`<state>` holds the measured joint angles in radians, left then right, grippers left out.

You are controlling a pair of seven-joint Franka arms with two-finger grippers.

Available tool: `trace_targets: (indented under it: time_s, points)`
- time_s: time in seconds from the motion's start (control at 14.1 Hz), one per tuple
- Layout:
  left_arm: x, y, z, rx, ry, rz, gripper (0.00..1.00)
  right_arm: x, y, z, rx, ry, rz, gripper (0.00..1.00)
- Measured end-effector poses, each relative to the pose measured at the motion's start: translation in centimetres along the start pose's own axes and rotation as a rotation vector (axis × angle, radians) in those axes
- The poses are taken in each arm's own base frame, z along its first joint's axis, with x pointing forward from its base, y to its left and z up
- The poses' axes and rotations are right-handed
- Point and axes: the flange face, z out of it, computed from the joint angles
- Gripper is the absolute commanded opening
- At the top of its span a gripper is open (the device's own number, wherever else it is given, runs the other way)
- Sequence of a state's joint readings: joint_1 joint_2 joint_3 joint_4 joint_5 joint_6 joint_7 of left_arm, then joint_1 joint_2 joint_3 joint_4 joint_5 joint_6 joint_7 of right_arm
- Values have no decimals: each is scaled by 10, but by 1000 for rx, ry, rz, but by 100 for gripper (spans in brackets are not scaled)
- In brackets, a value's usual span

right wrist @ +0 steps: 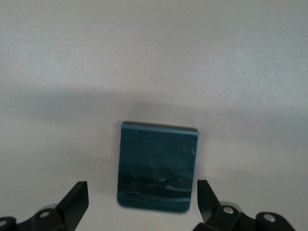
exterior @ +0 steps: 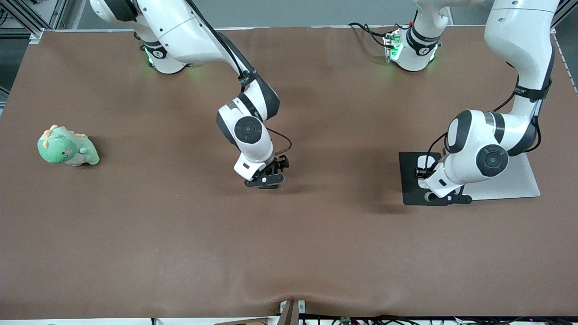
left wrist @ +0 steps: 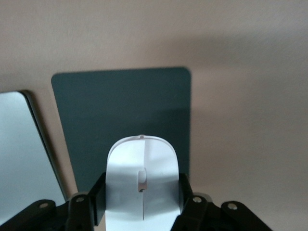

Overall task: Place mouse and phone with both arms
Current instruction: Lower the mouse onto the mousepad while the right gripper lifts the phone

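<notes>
Front view: the phone is hidden under the right gripper (exterior: 266, 180). The left arm (exterior: 478, 162) covers most of the mouse (exterior: 425, 161) and part of the black pad (exterior: 408, 180). The silver slab (left wrist: 24, 154) is cut off at the left wrist view's edge.

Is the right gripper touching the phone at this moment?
Apart. The right wrist view shows the right gripper open, with brown table visible between each fingertip and the phone.

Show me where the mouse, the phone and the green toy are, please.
mouse (left wrist: 143, 185), left wrist view, on its white top by the wheel.
phone (right wrist: 157, 166), right wrist view, middle of its glossy face.
green dinosaur toy (exterior: 67, 147), front view, on its body.
</notes>
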<state>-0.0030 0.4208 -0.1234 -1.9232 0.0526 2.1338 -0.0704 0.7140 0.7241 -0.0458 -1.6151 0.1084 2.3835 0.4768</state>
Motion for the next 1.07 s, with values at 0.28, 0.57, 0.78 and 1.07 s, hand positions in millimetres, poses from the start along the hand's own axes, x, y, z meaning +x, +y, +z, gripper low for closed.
trace_targets:
  time_s: [0.28,0.57,0.78,1.07]
  points:
    - [-6,-9,23,-7,11,-3,46,2,3,16,-15,7,-9,100]
    - [-12,-7,49,-13,39,0,46,4,8,21,-24,4,-4,100]
    - [-13,-8,60,-13,50,2,47,3,9,26,-28,-1,-3,100]
    - [-9,-20,67,-9,77,-7,48,4,8,29,-27,1,-3,100]
